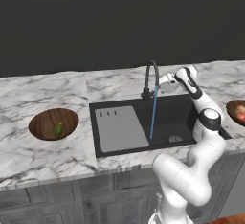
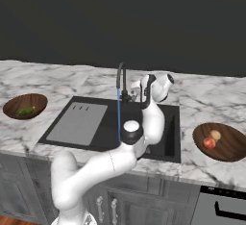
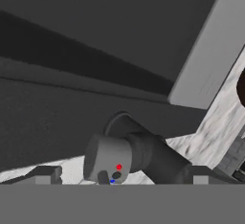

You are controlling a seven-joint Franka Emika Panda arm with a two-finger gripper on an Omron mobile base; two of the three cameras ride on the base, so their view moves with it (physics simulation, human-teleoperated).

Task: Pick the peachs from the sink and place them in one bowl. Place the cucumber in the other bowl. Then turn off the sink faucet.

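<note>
Water runs in a blue stream (image 1: 153, 113) from the dark gooseneck sink faucet (image 1: 150, 77) into the black sink (image 1: 167, 115). My gripper (image 1: 161, 81) hovers just right of the faucet's base, open and holding nothing. In the hand view its fingertips (image 3: 45, 174) stand wide apart, with the faucet's base and its small lever (image 3: 112, 160) close ahead between them. Two peachs (image 2: 209, 143) (image 2: 215, 134) lie in the right wooden bowl (image 2: 230, 149). The cucumber (image 2: 26, 109) lies in the left wooden bowl (image 2: 14, 105).
The grey ribbed drainboard (image 1: 119, 128) covers the sink's left half. White-grey marble counter (image 1: 43, 156) runs on both sides, with grey cabinet fronts below. A dark wall stands behind the counter. My arm reaches over the sink's right part.
</note>
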